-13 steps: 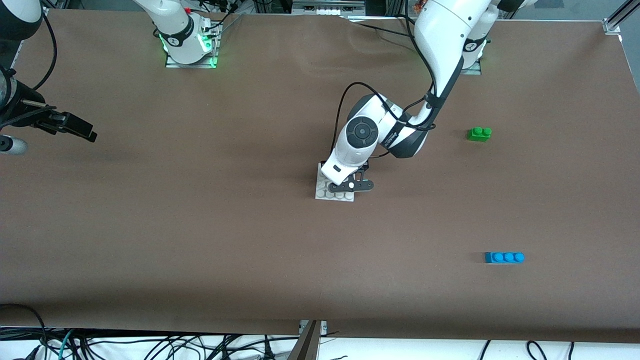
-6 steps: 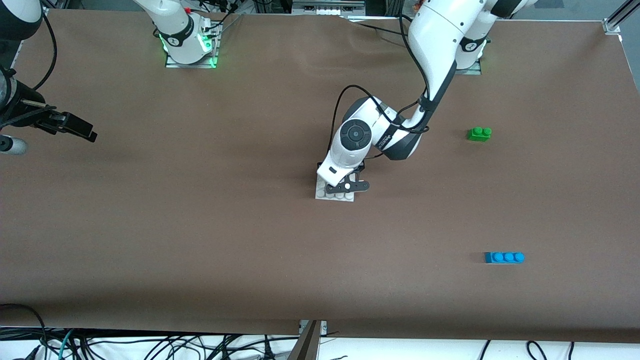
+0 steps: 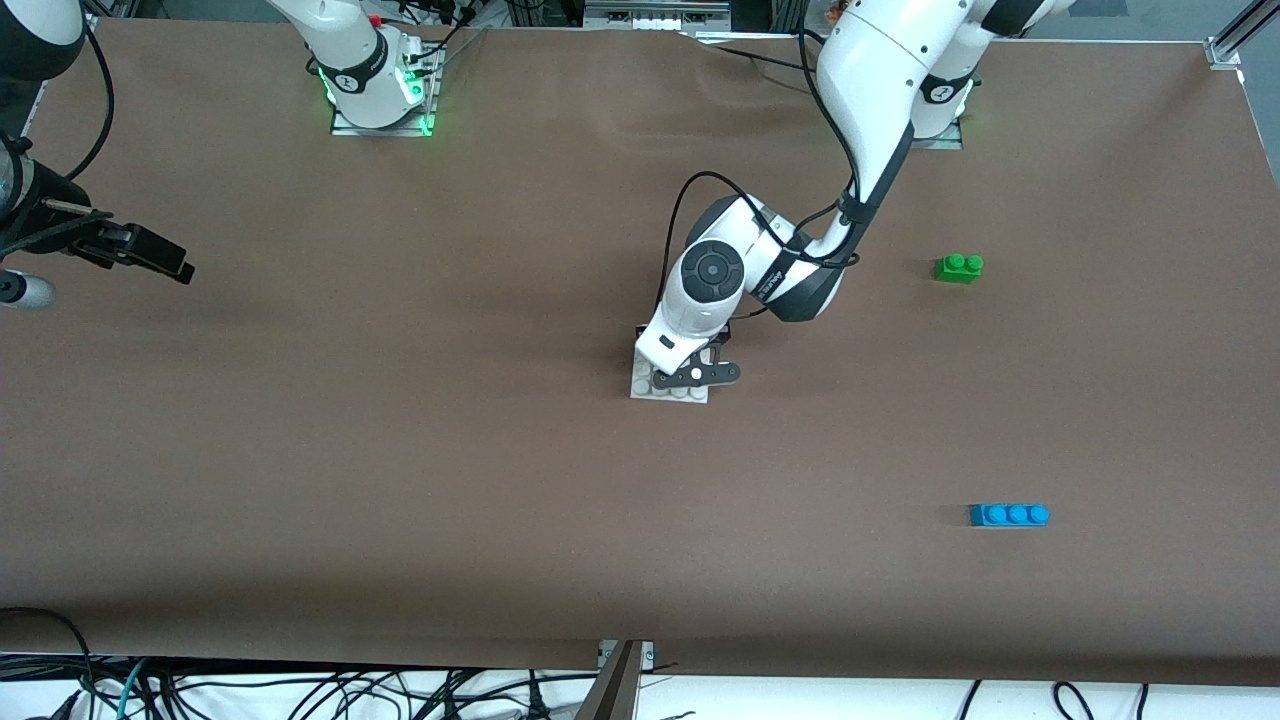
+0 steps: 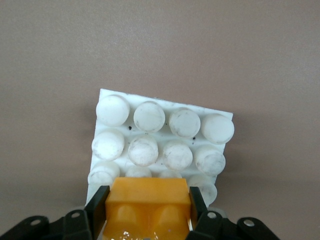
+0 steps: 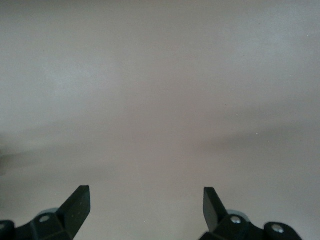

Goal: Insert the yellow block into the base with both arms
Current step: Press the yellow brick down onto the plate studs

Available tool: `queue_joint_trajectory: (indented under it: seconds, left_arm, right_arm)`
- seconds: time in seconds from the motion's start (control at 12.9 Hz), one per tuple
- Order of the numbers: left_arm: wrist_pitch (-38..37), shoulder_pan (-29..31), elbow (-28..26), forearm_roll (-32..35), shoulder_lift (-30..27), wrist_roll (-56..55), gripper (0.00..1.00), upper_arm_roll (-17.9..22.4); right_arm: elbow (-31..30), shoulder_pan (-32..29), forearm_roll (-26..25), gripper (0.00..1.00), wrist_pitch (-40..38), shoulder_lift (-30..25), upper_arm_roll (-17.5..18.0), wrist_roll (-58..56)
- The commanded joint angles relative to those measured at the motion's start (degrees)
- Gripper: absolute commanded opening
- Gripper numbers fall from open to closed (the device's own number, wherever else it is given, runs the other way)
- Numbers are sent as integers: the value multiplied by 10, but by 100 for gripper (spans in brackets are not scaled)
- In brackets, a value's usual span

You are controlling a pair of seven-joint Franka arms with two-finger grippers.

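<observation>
— While the left gripper point(image 4: 148, 212) sits over the base point(image 4: 161, 145), what's between its fingers point(image 4: 98, 210)?
— The yellow block point(image 4: 148, 205), clamped tight, low over the base's studs.
— And the right gripper point(image 5: 146, 202)?
— Waiting at the table's edge, fingers spread wide, nothing between them.

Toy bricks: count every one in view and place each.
3. Yellow block in the left gripper over the base; green brick and blue brick toward the left arm's end, blue nearer the camera.
</observation>
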Motion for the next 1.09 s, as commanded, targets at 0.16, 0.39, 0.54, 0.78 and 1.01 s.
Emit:
queue_joint_trajectory:
  seconds: [0.16,0.39,0.54,0.78,1.01]
  left_arm:
    - [-9,-11,30,-14,25,-3,0,12]
    - [-9,-14,29,-14,27,-5,0,12]
    - [-9,-17,27,-13,30,-5,0,12]
    - [-9,-17,25,-13,34,-6,0,12]
    - [-9,-17,24,-15,42,-8,0,12]
  right_arm:
    - [-5,-3,-5,100,-6,-9,4,2]
    - [-6,-3,-5,100,-6,-9,4,2]
    - [-5,-3,-5,100,-6,-9,4,2]
    - [-5,-3,-5,100,-6,-9,4,2]
    - [-6,-3,-5,100,-6,-9,4,2]
